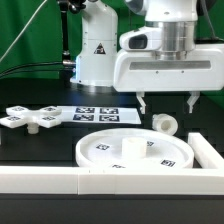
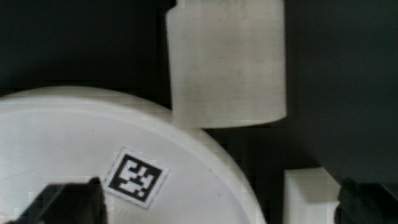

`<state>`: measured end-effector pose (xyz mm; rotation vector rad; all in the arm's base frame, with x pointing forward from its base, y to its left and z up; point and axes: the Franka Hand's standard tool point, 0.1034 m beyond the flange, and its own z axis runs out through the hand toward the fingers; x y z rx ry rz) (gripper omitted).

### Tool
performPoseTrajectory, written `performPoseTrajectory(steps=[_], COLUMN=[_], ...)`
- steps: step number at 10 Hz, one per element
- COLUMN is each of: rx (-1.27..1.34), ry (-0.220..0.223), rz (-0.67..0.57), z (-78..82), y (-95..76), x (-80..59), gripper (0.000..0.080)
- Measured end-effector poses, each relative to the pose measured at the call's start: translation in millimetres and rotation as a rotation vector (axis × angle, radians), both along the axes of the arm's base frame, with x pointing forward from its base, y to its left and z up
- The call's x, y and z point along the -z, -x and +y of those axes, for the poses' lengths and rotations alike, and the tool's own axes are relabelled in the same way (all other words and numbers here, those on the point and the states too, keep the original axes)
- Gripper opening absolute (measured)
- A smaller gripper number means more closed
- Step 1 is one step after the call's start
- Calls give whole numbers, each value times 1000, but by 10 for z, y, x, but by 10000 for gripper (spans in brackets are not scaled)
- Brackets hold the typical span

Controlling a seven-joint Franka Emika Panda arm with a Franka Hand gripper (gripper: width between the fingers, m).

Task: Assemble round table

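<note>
The large round disc [image 1: 135,150] lies flat on the black table with tags on its face; it also shows in the wrist view [image 2: 98,140]. The short thick post [image 1: 163,124] lies on its side just behind the disc's right part; in the wrist view the post [image 2: 228,65] lies beyond the disc's rim. The cross-shaped piece [image 1: 30,118] lies at the exterior view's left. My gripper [image 1: 167,103] hangs open and empty above the post and the disc's rim, touching neither. In the wrist view the gripper [image 2: 214,210] has one dark fingertip on each side.
The marker board [image 1: 98,115] lies between the cross-shaped piece and the post. A long white border wall [image 1: 90,180] runs along the front and up the right side [image 1: 207,152]; a piece of it shows in the wrist view [image 2: 313,195]. The robot base [image 1: 95,55] stands behind.
</note>
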<state>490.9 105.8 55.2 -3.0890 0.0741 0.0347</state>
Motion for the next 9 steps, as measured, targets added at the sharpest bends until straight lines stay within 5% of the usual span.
performPoseTrajectory(steps=[3, 9], rx=[-6, -30], ry=[-3, 16], rz=[5, 374], z=[3, 16], y=[11, 102], x=[22, 118], gripper=[648, 648])
